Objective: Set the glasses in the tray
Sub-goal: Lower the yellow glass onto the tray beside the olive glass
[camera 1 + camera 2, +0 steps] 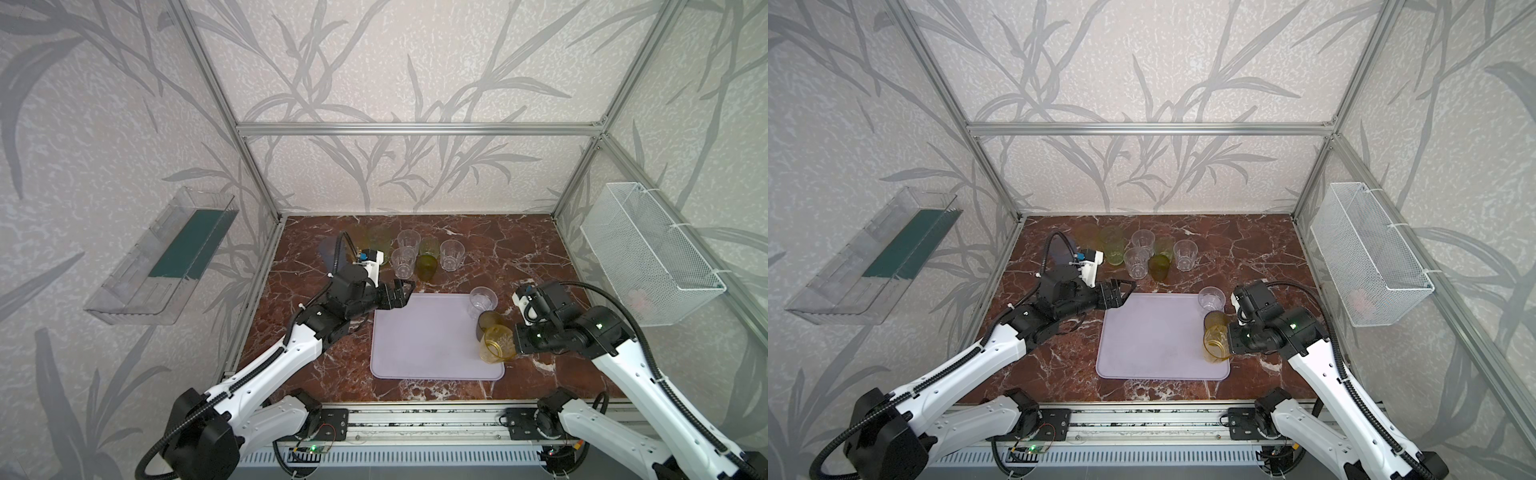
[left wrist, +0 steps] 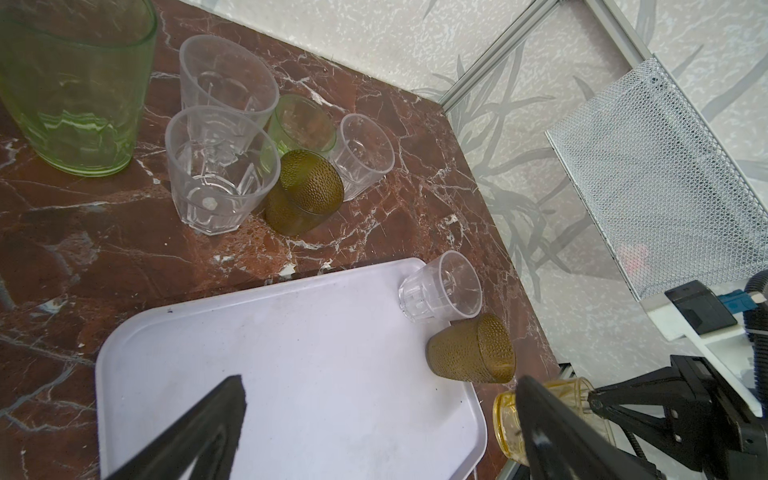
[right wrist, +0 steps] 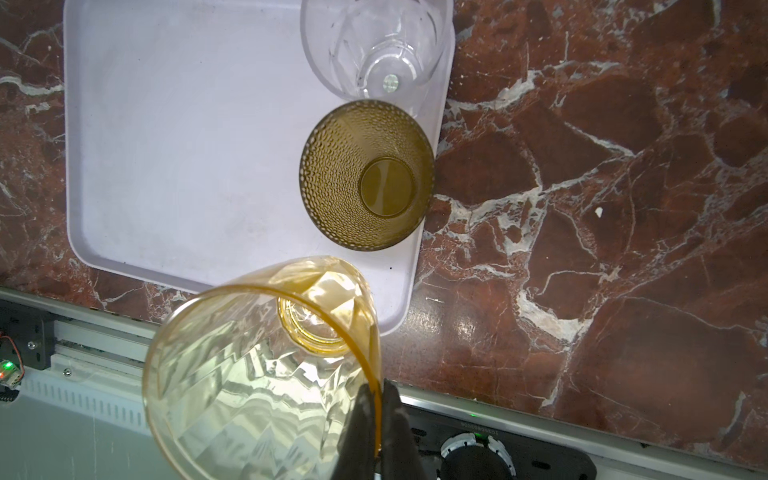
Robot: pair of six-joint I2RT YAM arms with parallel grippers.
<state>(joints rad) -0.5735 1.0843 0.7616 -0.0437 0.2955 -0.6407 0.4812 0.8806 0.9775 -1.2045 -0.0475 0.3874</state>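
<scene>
The lilac tray [image 1: 432, 332] [image 1: 1154, 336] lies mid-table. A clear glass [image 1: 482, 301] [image 3: 374, 41] and an olive-brown glass [image 1: 488, 322] [image 3: 365, 174] stand along its right edge. My right gripper [image 3: 376, 415] [image 1: 515, 345] is shut on the rim of an amber-yellow glass [image 3: 257, 365] [image 1: 496, 343], held tilted over the tray's near right corner. My left gripper [image 2: 380, 382] [image 1: 403, 293] hangs open and empty over the tray's far left corner. Behind it several glasses cluster: clear [image 1: 403, 262], light green [image 1: 428, 245], olive [image 1: 427, 266] [image 2: 307, 191].
A white wire basket [image 1: 652, 253] hangs on the right wall and a clear bin with a green bottom [image 1: 166, 257] on the left wall. A large green glass [image 2: 75, 83] stands close to the left wrist. A metal rail [image 1: 415, 419] borders the table's front.
</scene>
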